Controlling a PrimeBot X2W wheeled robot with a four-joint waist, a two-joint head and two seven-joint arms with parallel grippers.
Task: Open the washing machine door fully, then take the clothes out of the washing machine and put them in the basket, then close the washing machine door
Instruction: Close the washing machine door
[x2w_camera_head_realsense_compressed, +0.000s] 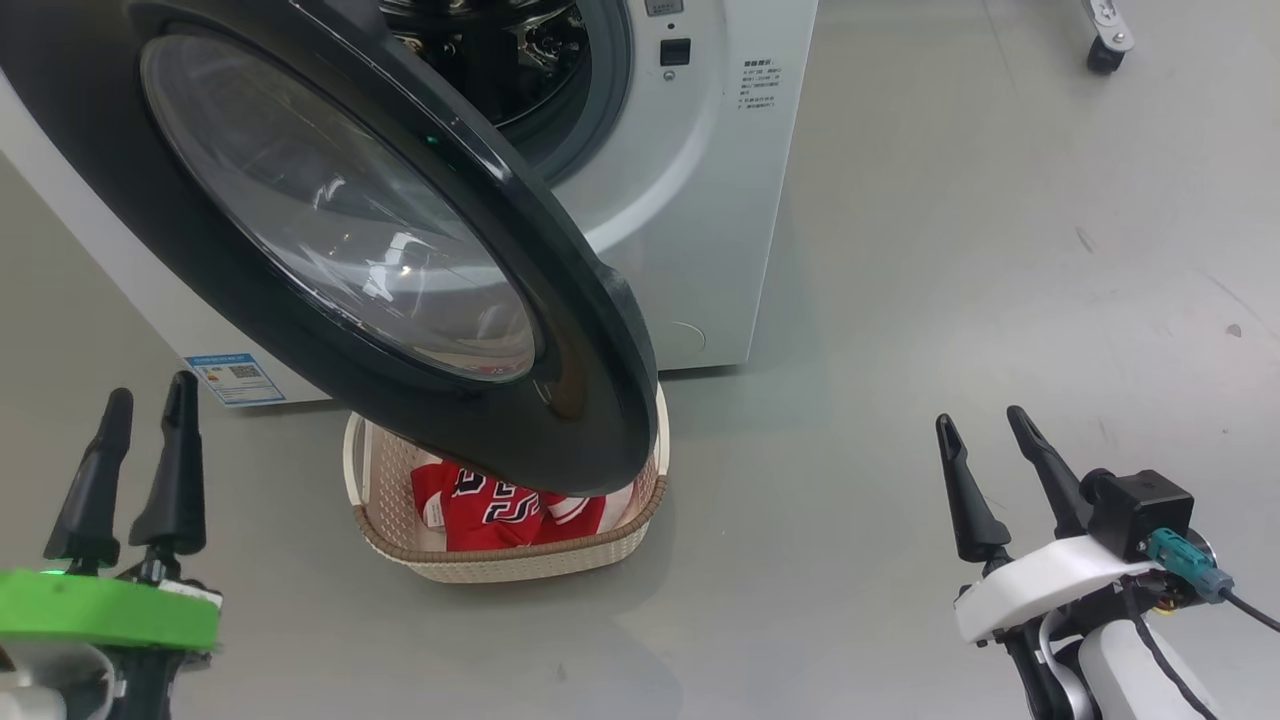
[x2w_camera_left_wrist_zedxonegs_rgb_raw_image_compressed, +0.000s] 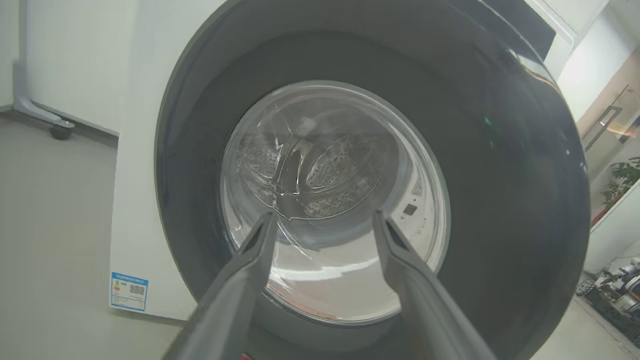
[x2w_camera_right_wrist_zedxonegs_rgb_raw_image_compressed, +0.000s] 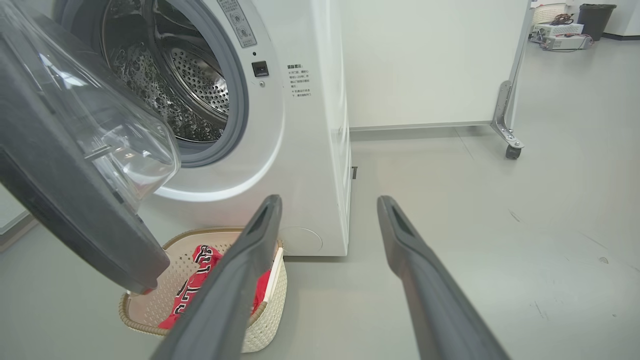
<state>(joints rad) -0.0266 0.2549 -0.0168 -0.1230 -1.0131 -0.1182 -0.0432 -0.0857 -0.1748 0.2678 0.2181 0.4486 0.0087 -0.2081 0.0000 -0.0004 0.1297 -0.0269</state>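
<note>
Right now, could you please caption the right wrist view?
Open washing machine door above basket holding red clothes; right end effector open.

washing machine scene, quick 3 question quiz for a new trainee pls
1. True or false: the red clothes lie in the basket.
2. The washing machine door is: A shut, B swung open above the basket, C lying on the floor.
3. Fill in: the left gripper and right gripper both have their fingers ____ and hold nothing.
Key: 1 true; 2 B; 3 open.
</note>
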